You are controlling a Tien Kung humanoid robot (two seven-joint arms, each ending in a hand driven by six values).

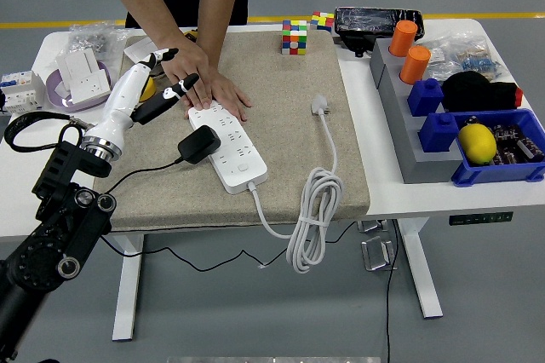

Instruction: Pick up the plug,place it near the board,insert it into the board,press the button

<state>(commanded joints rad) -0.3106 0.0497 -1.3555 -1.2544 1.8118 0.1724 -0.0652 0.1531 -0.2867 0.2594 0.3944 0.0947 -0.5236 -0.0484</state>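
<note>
The white power strip (236,152) lies at an angle on the beige mat (281,150). A black plug (197,145) sits at the strip's left edge, with its thin black cord trailing left to the table's front; how deep it is seated cannot be told. My left hand (160,87), white with black fingertips, hovers up and left of the plug with fingers spread, holding nothing. A person's hands (207,82) press flat on the strip's far end. The strip's own white plug (320,106) lies loose on the mat.
The strip's coiled white cable (312,210) hangs over the mat's front edge. Two Rubik's cubes (295,37) stand at the back. Orange cylinders (410,50), blue blocks and a blue bin with a lemon (478,143) fill the right. White sockets on a purple plate (82,77) are at the left.
</note>
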